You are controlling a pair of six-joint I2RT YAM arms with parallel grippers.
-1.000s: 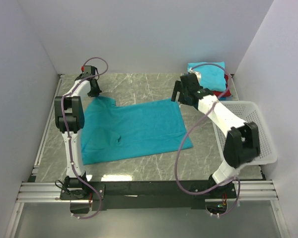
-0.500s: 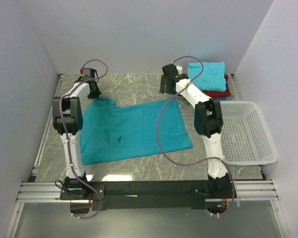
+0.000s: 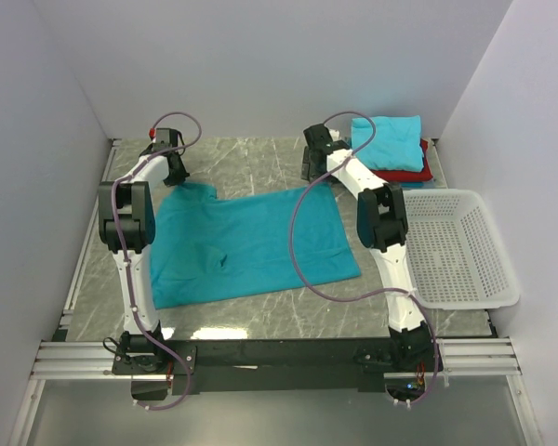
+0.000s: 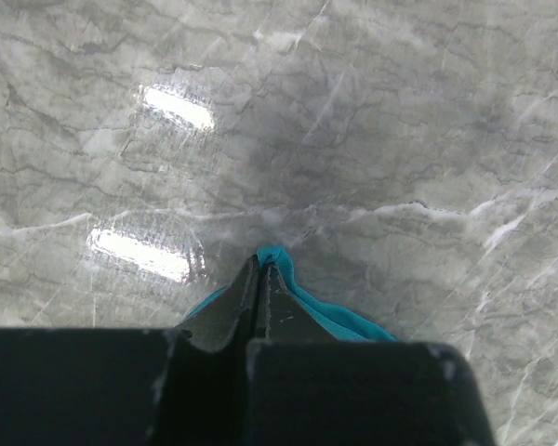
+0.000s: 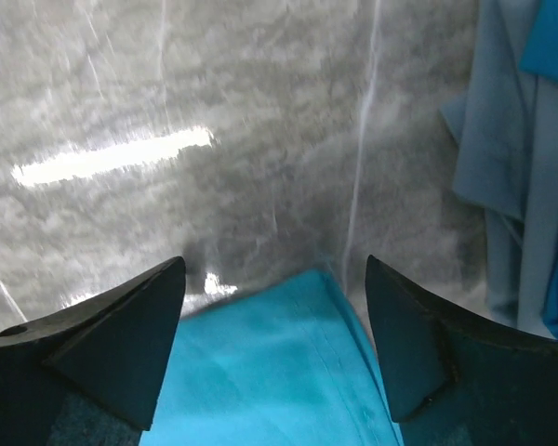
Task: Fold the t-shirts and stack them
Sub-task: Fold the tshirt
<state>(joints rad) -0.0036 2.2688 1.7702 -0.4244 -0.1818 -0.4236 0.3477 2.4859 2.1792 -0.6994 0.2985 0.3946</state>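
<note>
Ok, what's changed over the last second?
The right arm swung left, away from the basket. It brought the right fingers to the far right corner of the spread teal shirt. They now stand open on either side of that corner, gripping nothing yet. Unchanged: the left fingers shut on the far left corner, the shirt's lay, and the folded stack.

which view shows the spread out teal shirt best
The top external view: the whole teal shirt lies spread on the table. The left wrist view shows only a small pinched tip, the right wrist view only one corner.
</note>
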